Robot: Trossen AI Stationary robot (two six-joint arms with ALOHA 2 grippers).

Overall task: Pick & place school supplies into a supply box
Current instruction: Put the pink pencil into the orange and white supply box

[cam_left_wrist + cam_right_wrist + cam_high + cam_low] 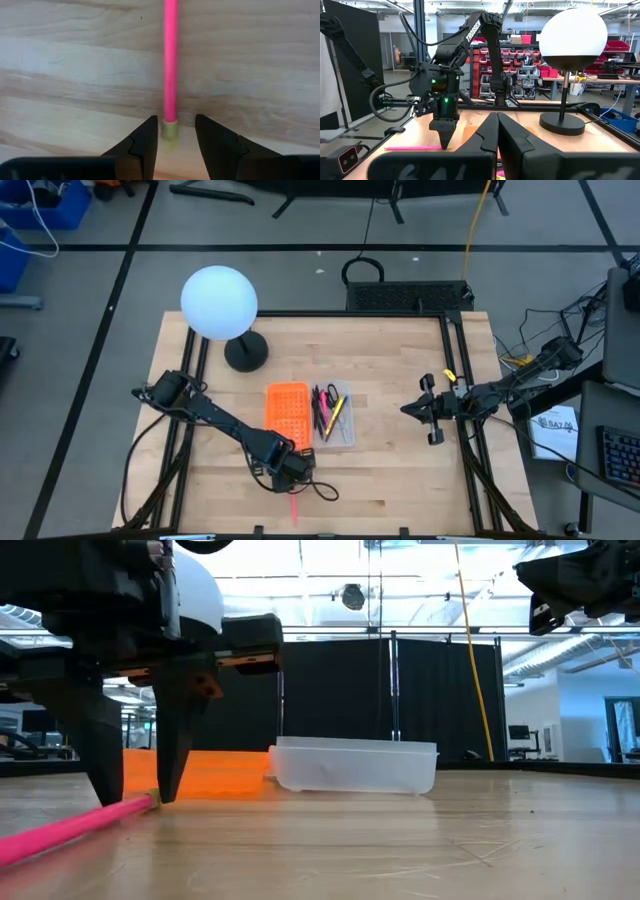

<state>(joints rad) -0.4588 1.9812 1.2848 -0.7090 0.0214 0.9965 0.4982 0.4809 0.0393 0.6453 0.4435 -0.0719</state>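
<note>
A pink pencil (295,505) (170,60) lies flat on the wood near the table's near edge, its pale capped end (170,131) toward the box. My left gripper (290,476) (175,132) (135,795) points down, open, one finger on each side of that capped end, with a gap showing on both sides. The supply box lies open and flat: its orange perforated half (287,415) (220,775) beside its clear half (346,436) (355,765), which holds yellow, pink and black pens and black-handled scissors (320,398). My right gripper (406,409) (497,125) hangs shut above the table's right part.
A white globe lamp (220,305) (572,40) stands on its black base (246,352) at the far left of the table. Black frame rails (455,380) run along the table's sides. Bare wood lies between the box and my right gripper.
</note>
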